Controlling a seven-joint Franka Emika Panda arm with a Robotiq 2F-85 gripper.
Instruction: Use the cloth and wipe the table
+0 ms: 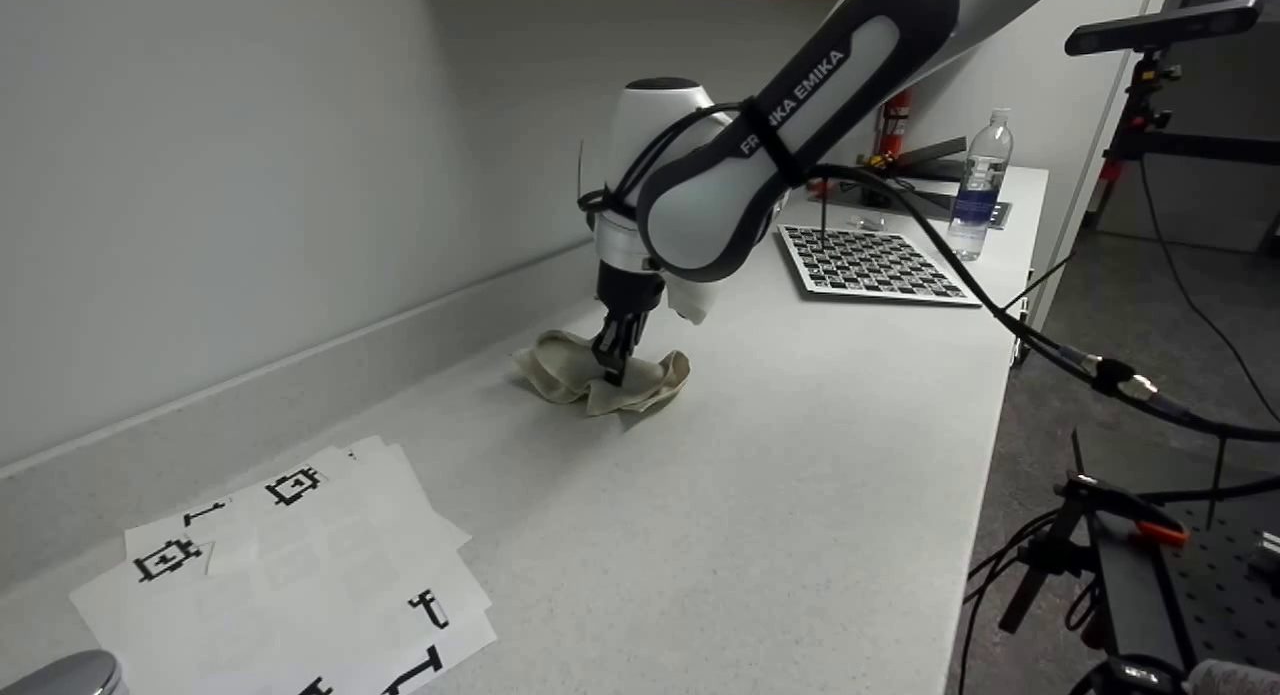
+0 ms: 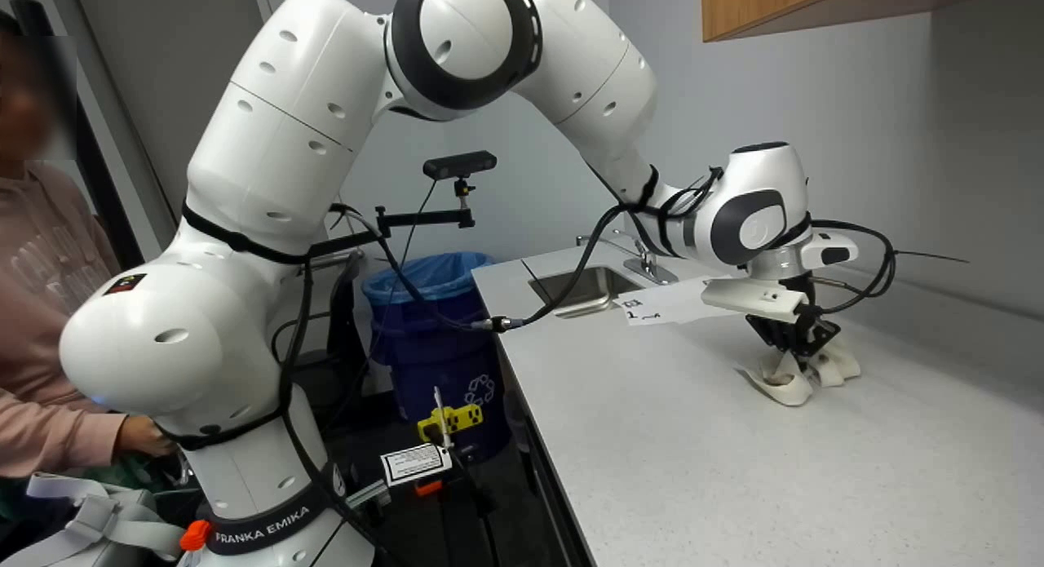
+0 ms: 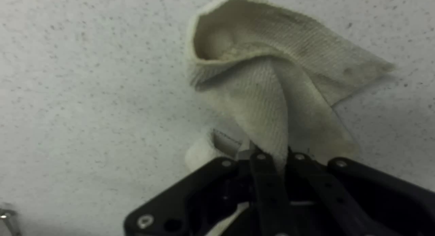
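Observation:
The beige cloth lies bunched and folded on the light speckled table, and it also shows in an exterior view. My gripper points down into the middle of the cloth, low at the table surface. In the wrist view the black fingers are close together with a fold of the cloth pinched between them. Loose parts of the cloth spread out on both sides of the fingers. The fingertips themselves are hidden in the folds.
White printed sheets lie on the table near the wall. A checkered board and a plastic bottle stand further along. A sink is set into the counter. A wall ledge borders the table. A person is beside the robot base.

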